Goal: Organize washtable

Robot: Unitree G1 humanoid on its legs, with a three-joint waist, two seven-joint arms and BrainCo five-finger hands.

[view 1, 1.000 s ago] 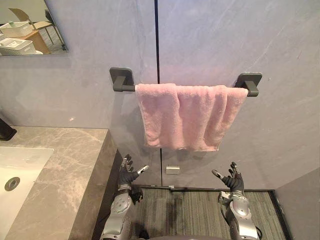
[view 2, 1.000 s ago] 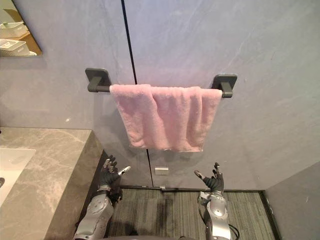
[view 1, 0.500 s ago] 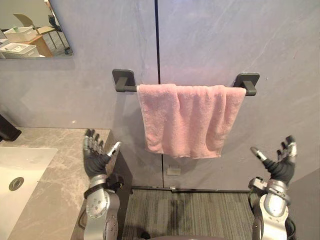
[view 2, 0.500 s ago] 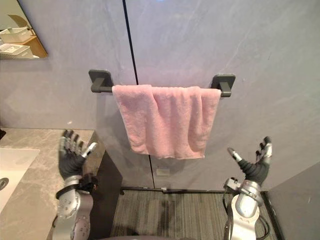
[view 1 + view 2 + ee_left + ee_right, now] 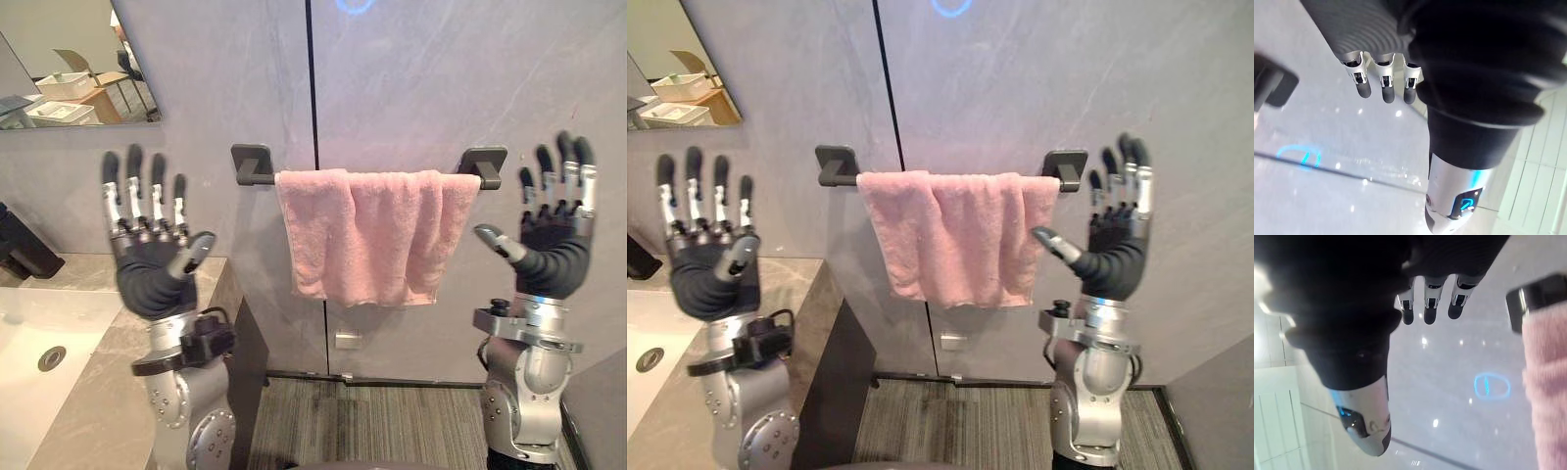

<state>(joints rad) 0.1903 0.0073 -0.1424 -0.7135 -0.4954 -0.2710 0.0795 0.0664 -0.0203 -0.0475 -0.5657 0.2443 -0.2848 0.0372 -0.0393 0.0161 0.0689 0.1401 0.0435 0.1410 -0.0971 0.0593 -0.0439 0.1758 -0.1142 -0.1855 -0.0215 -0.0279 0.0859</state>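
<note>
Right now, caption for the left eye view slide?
Left hand and right hand open, upright either side of the pink towel on the wall bar.

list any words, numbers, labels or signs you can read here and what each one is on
No words or numbers can be read.
Blue glowing oval mark on the grey wall: a symbol, no letters.
Small plate on the wall below the pink towel: too small to read.
White bins in the mirror: too small to read.
Small blue lit mark on the left robot hand: shape unclear.
</note>
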